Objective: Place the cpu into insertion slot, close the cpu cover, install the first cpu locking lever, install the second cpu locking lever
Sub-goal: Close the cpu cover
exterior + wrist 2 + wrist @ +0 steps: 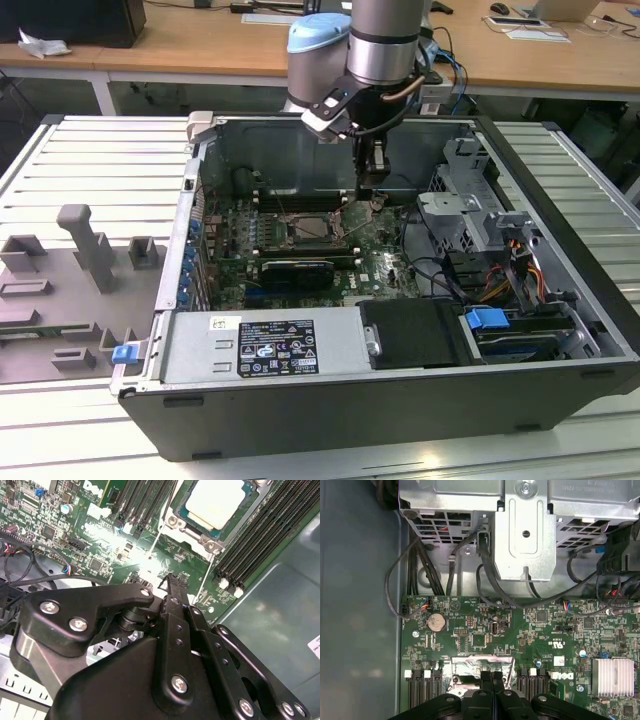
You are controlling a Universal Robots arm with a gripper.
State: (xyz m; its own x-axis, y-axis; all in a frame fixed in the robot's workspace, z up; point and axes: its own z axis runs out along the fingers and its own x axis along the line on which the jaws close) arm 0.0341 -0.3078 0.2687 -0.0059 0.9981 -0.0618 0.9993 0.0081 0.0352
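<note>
Green circuit board (385, 268) lay on the floor of an open computer case (350, 420), and the case stood on a pale slatted worktop (100, 150). The arm hung down into the case from above. Its tool (371, 188) was low over the board, just beside the insertion slot (308, 228), on the exterior view's right of it.

In both wrist views the two fingers (486, 676) of the tool were pressed together, with nothing held between them. The tips were near the slot's metal edge but apart from the chip.

The cpu (216, 502) sat in the slot with its pale top facing up, between rows of long black memory slots (265, 527). The cpu cover (192, 534) stood open, tipped back off the chip. Only a part of its frame showed in the second wrist view.

In the first wrist view a round coin battery (436, 621) and a finned silver heat sink (613, 676) sat on the board. Black cables (470, 570) ran up to a metal drive cage (525, 535). Grey holders (90, 250) stood on the worktop at the exterior view's left.
</note>
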